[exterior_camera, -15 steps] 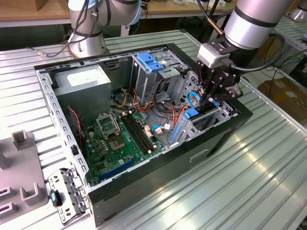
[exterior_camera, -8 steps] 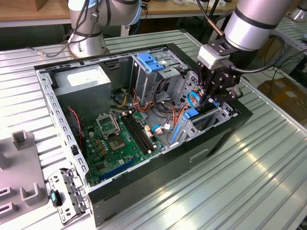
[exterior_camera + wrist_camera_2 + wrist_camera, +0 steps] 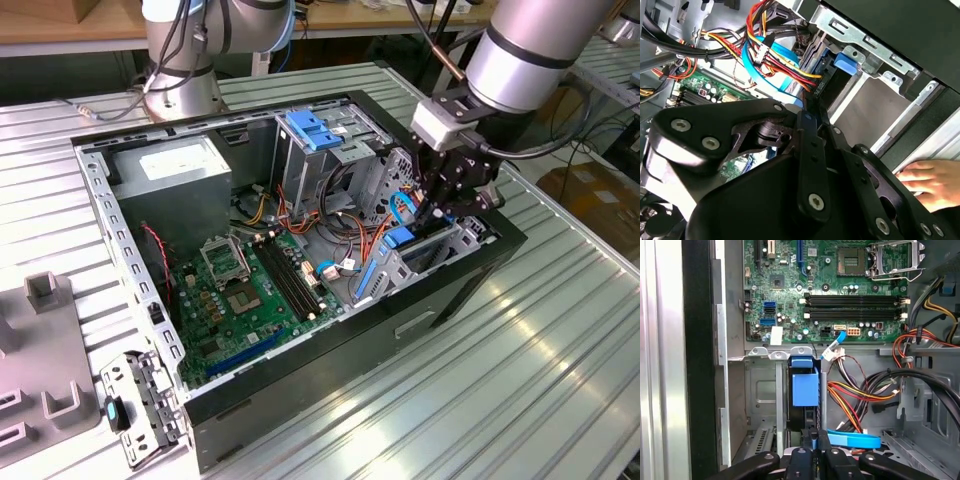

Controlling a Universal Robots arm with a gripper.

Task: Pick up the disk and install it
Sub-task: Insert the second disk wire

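Your gripper (image 3: 812, 440) has its fingers drawn close together on a thin upright edge, and from the first wrist view I judge that edge to be the disk (image 3: 805, 382). It stands on its side between the metal walls of the drive cage (image 3: 760, 390), with its blue plastic end facing the motherboard (image 3: 840, 300). In the exterior view the gripper (image 3: 437, 210) sits low inside the open computer case (image 3: 300, 395), at the cage on the exterior view's right. The disk looks partly down in its bay, though I cannot tell whether it is fully seated.

Treat the disk as a dense, rigid metal block: heavy for its size, smooth on its flat faces and likely to slip if pinched lightly. It will not flex, so any tilt will jam it against the cage walls. It is shock-sensitive, so avoid knocks. Hold it across the flat faces near the middle of the edge, off the blue rails, which are softer plastic and need to slide freely.

A bundle of red, yellow and black cables (image 3: 855, 400) and a flat blue cable (image 3: 855, 440) lie just beside the bay. A person's hand (image 3: 930, 182) rests close to the case wall near the gripper.
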